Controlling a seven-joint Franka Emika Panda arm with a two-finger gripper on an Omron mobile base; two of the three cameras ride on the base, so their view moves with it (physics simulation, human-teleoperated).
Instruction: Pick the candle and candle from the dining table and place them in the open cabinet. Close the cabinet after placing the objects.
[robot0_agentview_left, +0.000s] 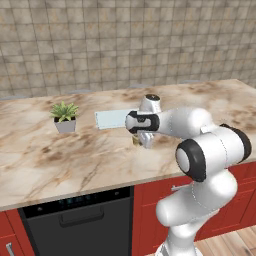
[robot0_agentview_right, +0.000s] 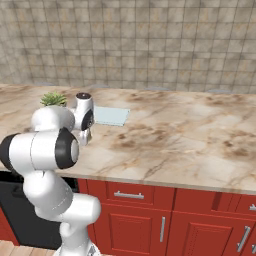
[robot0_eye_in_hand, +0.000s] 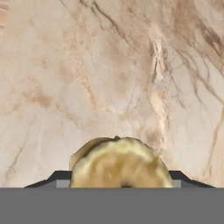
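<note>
Gripper (robot0_eye_in_hand: 120, 186) low over the dining table (robot0_agentview_left: 45, 160); squat olive-gold candle (robot0_eye_in_hand: 120, 164) stands upright between the dark tips, dead centre; jaws part-open either side, contact not discernible; a straight squeeze should take it.

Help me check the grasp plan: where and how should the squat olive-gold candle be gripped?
Grip the squat olive-gold candle across its round sides, coming straight down from above. It stands as a short stub on the marble dining table, and the gripper already straddles it.
</note>
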